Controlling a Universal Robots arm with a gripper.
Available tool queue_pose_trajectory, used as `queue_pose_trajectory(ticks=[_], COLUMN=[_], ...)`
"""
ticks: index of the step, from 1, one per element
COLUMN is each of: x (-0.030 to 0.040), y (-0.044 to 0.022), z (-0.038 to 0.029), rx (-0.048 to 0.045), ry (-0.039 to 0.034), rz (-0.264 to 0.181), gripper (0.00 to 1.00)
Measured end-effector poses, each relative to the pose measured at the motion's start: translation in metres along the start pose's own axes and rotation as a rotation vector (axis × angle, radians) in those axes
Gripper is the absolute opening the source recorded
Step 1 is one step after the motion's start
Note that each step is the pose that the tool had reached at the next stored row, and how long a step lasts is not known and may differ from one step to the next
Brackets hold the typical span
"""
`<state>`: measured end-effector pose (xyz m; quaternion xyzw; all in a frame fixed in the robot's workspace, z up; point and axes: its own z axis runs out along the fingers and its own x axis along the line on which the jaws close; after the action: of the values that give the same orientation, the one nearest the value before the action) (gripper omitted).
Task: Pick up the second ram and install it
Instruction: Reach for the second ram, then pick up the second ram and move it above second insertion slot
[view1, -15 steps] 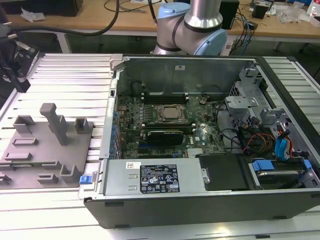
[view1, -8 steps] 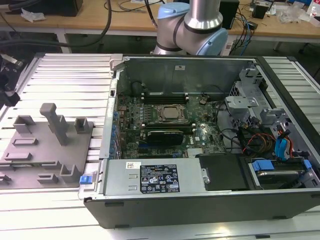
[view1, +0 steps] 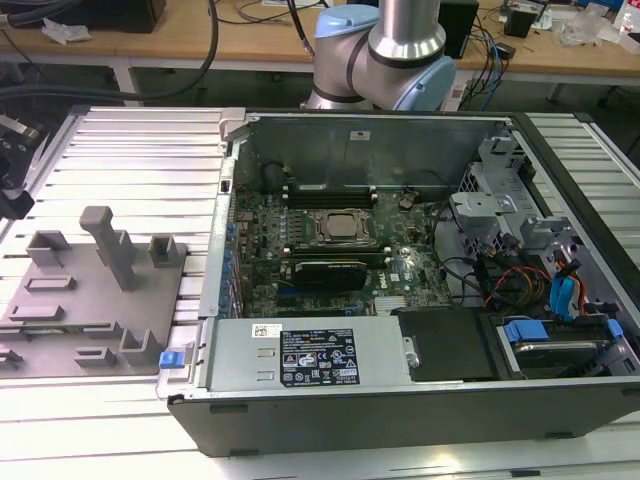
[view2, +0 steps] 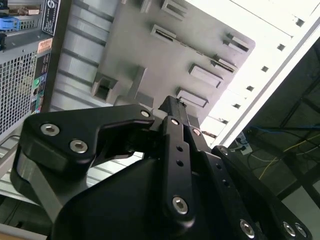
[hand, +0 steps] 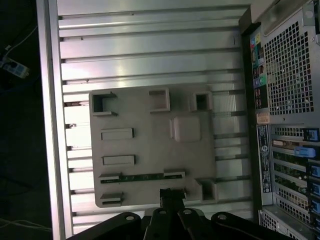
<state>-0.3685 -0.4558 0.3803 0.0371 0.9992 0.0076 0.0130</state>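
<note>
- We judge the task barely begun: the ram (hand: 142, 177) lies in a long holder on the grey plate (hand: 150, 145), not lifted and not in the case.
- In the first wrist view the gripper (hand: 172, 194) hangs over the plate's edge, near one end of the ram. We see nothing green at its tip.
- We cannot tell whether the gripper is apart or together. From these angles its tip reads as one dark block.
- We also cannot tell whether it touches the plate or floats above it.
- Left to do, by our reckoning: the grasp, the carry to the case (view1: 400, 400), and the seating in a slot near the socket (view1: 338, 226).
- The case lies open on its side, with the board (view1: 400, 270) facing up and in reach from above.
- The plate sits on the exterior view's left of the case, just beside it.
- Both rest on a ribbed aluminium table (view1: 140, 150), brightly lit along its near edge.
- The arm (view1: 385, 50) rises behind the case.
- Behind it runs a wooden bench (view1: 250, 40) strewn with cables and small gear, as in a workshop.
</note>
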Motion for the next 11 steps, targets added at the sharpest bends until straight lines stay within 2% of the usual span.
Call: queue_pose_trajectory(ticks=[7,9,11], x=[0.0,0.0,0.0], y=[-0.0003,-0.0003,-0.0003], z=[0.0,0.0,0.0], rx=[-0.0001,-0.0009,-0.0023], ry=[0.0,0.0006,0.0014], rz=[-0.006,-0.037,-0.091], gripper=[0.11,0.11,0.11])
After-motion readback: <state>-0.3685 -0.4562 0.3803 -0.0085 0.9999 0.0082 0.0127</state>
